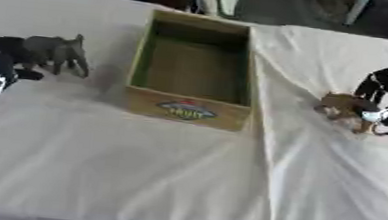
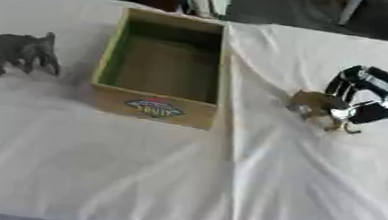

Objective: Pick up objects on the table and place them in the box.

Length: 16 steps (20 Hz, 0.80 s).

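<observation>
The white-clothed worktop (image 1: 139, 177) bears an open cardboard box (image 1: 189, 109), a grey elephant figure (image 1: 58, 52) touching the left robot hand (image 1: 9, 53), whose finger state I cannot tell, and a brown animal figure (image 2: 317, 105) gripped by the right robot hand's (image 2: 360, 104) curled fingers.

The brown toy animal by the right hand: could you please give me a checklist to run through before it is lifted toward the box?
1. Right hand closed round the brown toy animal: ok, fingers curl over it.
2. Toy lifted off the white cloth: cannot tell.
3. Box open with room inside: ok, nothing shows in it.
4. Path from toy to box free: ok, only cloth folds between.
5. Left hand out of the way: ok, it is at the grey elephant, left of the box.
</observation>
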Tool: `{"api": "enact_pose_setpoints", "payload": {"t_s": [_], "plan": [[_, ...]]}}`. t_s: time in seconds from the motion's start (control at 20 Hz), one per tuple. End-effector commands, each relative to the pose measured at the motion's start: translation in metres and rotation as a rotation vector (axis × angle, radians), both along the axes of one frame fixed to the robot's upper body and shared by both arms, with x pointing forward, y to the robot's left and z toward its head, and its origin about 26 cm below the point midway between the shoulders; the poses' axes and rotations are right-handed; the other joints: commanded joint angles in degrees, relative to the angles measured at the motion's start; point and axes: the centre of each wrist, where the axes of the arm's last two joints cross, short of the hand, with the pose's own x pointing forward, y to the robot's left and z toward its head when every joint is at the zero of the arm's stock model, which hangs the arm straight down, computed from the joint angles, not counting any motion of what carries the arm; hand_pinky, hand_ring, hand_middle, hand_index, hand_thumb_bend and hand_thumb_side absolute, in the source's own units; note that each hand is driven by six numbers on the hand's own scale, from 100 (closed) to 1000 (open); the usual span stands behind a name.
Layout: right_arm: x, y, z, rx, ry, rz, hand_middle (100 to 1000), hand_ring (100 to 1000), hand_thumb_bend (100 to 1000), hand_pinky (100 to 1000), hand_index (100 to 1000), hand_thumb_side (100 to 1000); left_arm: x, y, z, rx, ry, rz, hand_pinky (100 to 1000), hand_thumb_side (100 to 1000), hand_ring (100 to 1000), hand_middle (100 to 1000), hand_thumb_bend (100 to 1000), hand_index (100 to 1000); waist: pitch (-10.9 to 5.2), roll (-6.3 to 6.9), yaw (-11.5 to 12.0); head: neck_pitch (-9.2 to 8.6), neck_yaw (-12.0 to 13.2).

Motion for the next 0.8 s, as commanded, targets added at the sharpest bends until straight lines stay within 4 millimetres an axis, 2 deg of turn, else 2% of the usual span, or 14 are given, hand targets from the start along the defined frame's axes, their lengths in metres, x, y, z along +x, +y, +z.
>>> {"api": "enact_pose_setpoints", "payload": {"t_s": [0.05, 0.4, 0.8], "plan": [[0.001, -0.005, 0.015, -0.295, 0.054, 0.370, 541, 500, 335, 422, 599, 138, 0.000, 0.000, 0.007, 0.011, -0.023, -0.005, 715, 459, 791, 642, 100, 793, -0.71, 0.11, -0.02, 0.32, -0.17], [0.003, 0.000, 0.015, -0.348, 0.074, 0.377, 533, 488, 392, 408, 597, 126, 0.000, 0.000, 0.007, 0.011, -0.023, -0.003, 715, 460, 791, 642, 100, 793, -0.62, 0.10, 0.00, 0.35, -0.19], [0.005, 0.005, 0.012, -0.379, 0.069, 0.371, 548, 498, 416, 419, 614, 137, 0.001, -0.001, 0.006, 0.012, -0.021, -0.003, 716, 465, 792, 642, 100, 793, -0.38, -0.04, -0.25, 0.52, -0.23]]}}
